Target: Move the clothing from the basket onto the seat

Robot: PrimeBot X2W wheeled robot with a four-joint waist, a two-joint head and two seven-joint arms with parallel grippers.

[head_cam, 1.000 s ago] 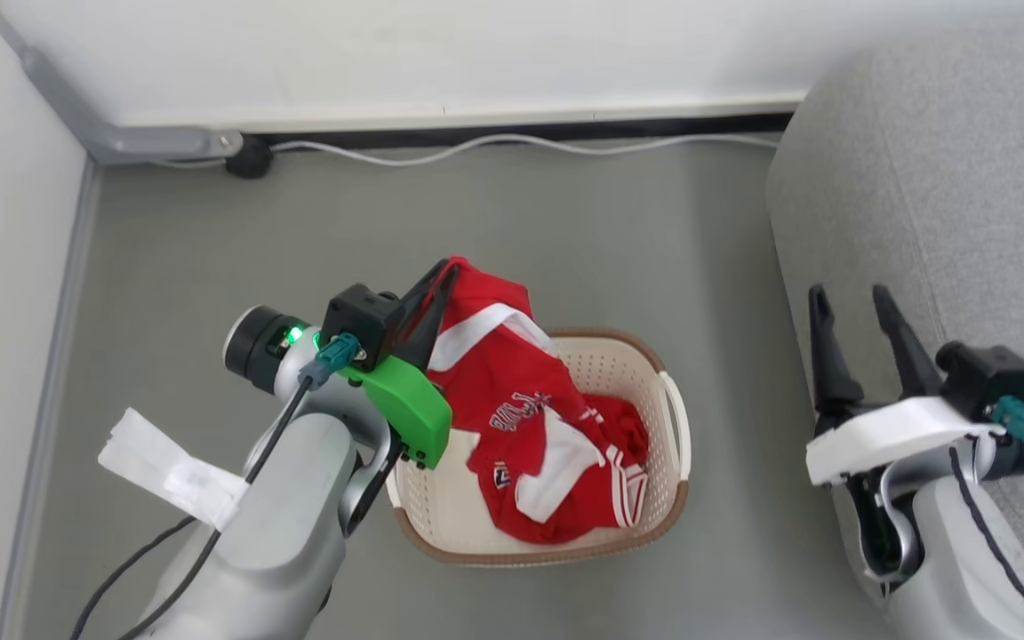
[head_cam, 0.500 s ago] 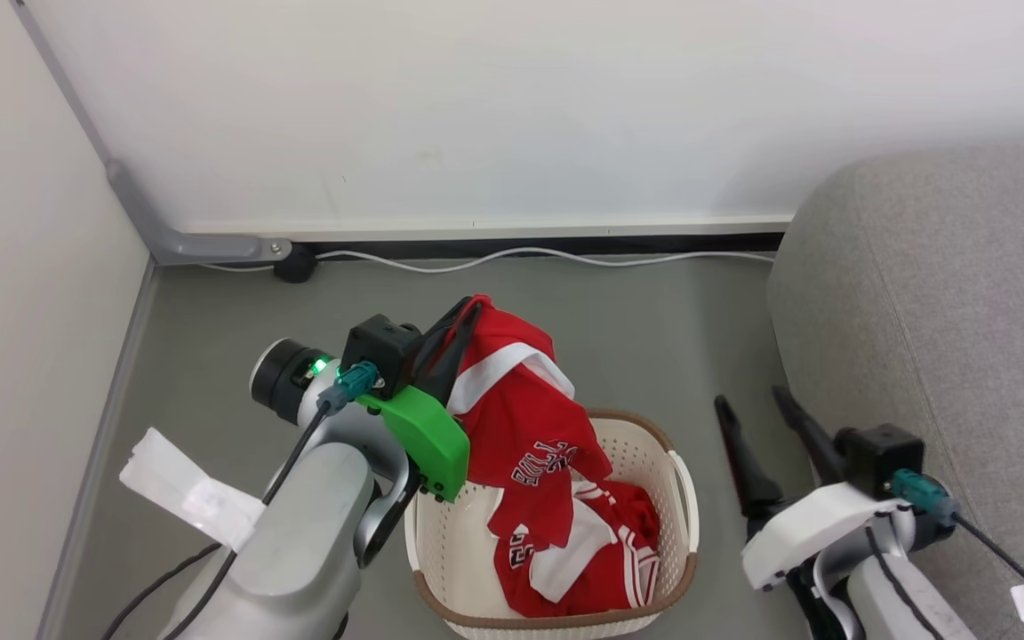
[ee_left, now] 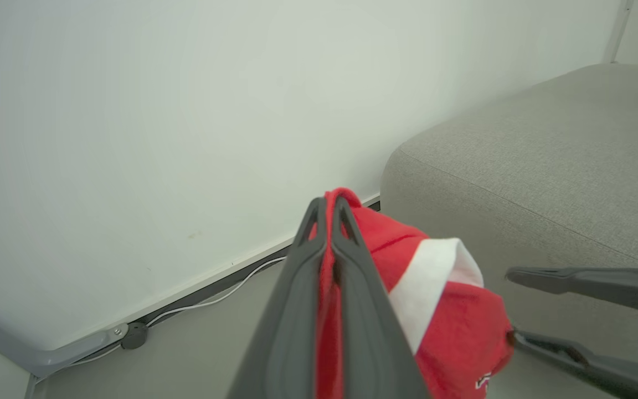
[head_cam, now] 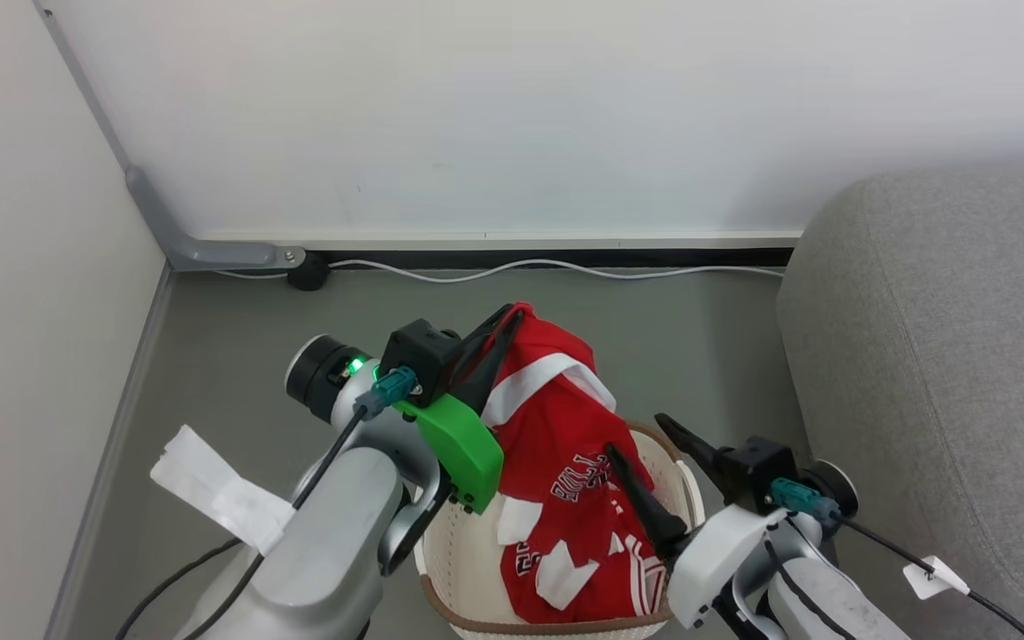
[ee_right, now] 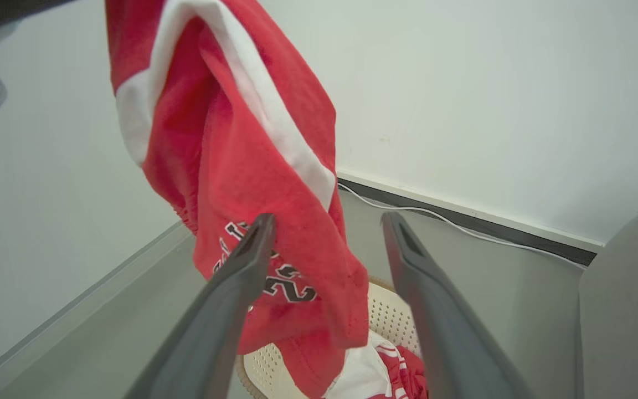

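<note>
Starting at the left, a grey pipe (head_cam: pixel 210 256) is seen in the corner where the wall (head_cam: pixel 476 116) meets the floor (head_cam: pixel 236 356), and a white wire (head_cam: pixel 512 265) is laid along the bottom of the wall. A white paper tag (head_cam: pixel 219 498) is stuck on the left arm (head_cam: pixel 325 551), and a green part (head_cam: pixel 459 440) is fixed just behind the left hand (head_cam: pixel 510 313). The left hand is shut tight, and a bit of the red clothing (head_cam: pixel 556 427) is pinched between its two dark fingers (ee_left: pixel 291 310). The top of that red piece, with its white stripe, is held up high above the basket (head_cam: pixel 454 556). The rest of it is left hanging, with its black and white letters shown, and its lower end is let down into the basket. More red and white clothing is piled inside the basket, which is set on the floor. Just to the right, the right hand (head_cam: pixel 636 434) is held wide open, and nothing is gripped by it. It is pointed at the hanging cloth, and one of its dark fingers is seen in front of the letters; whether the cloth is touched cannot be told. At the far right, the big grey seat (head_cam: pixel 939 356) is found beside the basket, with a strip of floor left between them.
</note>
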